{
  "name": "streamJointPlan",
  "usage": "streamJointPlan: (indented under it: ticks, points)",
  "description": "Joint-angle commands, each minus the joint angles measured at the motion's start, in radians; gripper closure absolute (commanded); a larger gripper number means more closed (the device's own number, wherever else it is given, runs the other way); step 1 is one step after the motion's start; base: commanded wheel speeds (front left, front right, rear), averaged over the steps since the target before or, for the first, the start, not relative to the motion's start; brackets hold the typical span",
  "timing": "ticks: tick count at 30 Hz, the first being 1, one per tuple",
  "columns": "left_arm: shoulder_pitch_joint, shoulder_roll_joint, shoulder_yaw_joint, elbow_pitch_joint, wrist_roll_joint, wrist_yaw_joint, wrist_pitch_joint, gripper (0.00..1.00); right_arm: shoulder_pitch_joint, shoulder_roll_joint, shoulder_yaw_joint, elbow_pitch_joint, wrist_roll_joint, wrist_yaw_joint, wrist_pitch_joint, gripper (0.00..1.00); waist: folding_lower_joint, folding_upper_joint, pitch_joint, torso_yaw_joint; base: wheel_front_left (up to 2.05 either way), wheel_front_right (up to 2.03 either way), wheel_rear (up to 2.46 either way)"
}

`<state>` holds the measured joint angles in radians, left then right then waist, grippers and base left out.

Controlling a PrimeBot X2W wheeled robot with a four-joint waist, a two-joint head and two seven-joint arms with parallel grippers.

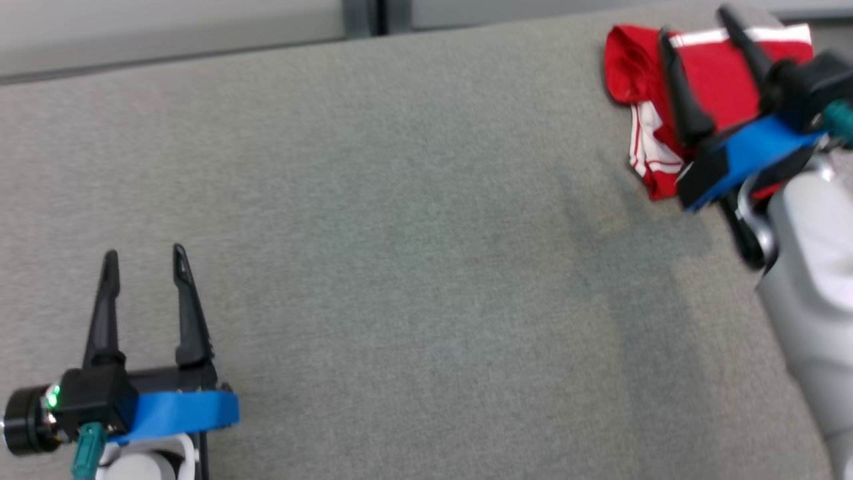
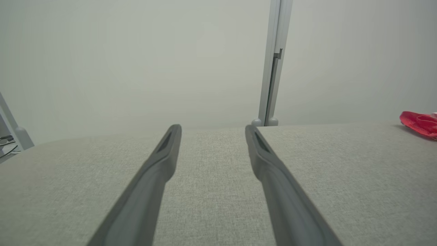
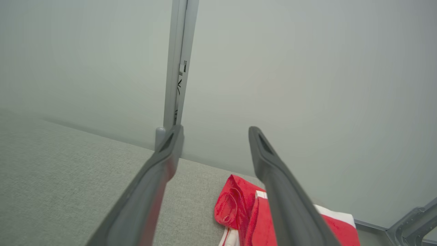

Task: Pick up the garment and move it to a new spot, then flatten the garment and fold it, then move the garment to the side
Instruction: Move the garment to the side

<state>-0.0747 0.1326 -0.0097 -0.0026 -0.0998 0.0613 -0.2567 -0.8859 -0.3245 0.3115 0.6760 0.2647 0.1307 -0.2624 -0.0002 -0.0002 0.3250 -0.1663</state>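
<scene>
A folded red garment (image 1: 706, 87) with white stripes lies at the far right corner of the grey table (image 1: 400, 233). My right gripper (image 1: 696, 23) hovers over it, open, with nothing between its fingers. In the right wrist view the garment (image 3: 245, 215) lies below the open right gripper (image 3: 215, 131), partly behind one finger. At the near left, my left gripper (image 1: 145, 257) stands open and empty above the table, far from the garment. The left wrist view has the open left gripper (image 2: 212, 128) and a red edge of the garment (image 2: 420, 123) at the far right.
A pale wall with a grey upright post (image 2: 271, 68) runs behind the table's far edge. A metal frame piece (image 3: 409, 222) shows beyond the table's right corner. Wide bare cloth lies between the two arms.
</scene>
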Motion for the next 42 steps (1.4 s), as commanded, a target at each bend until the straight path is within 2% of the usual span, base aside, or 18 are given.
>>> streamJointPlan:
  ticks: [1, 11, 22, 33, 42]
  points:
    - [0.013, -0.001, 0.005, 0.013, -0.004, 0.002, -0.004, 0.00, 0.058, 0.017, -0.019, -0.037, -0.013, 0.000, -0.003, 0.00, 0.0002, 0.0002, -0.020, 0.011, 0.00, 0.00, 0.00]
    - [0.062, -0.024, 0.008, 0.090, -0.031, -0.005, -0.009, 0.00, 0.352, 0.115, -0.117, -0.175, -0.038, 0.000, -0.003, 0.00, 0.0002, 0.0002, -0.117, 0.084, 0.00, 0.00, 0.00]
    - [0.114, -0.037, 0.008, 0.153, -0.041, -0.021, -0.009, 0.00, 0.624, 0.179, -0.219, -0.261, -0.100, 0.000, -0.003, 0.00, 0.0002, 0.0002, -0.223, 0.127, 0.00, 0.00, 0.00]
    - [0.150, -0.029, 0.010, 0.205, -0.042, -0.033, -0.009, 0.00, 0.766, 0.240, -0.308, -0.327, -0.151, 0.000, 0.043, 0.00, 0.0002, 0.0002, -0.314, 0.129, 0.00, 0.00, 0.00]
    - [0.129, -0.015, -0.006, 0.245, -0.039, -0.032, 0.012, 0.00, 0.823, 0.269, -0.369, -0.403, -0.158, 0.000, 0.096, 0.00, 0.0002, 0.0002, -0.335, 0.135, 0.00, 0.00, 0.00]
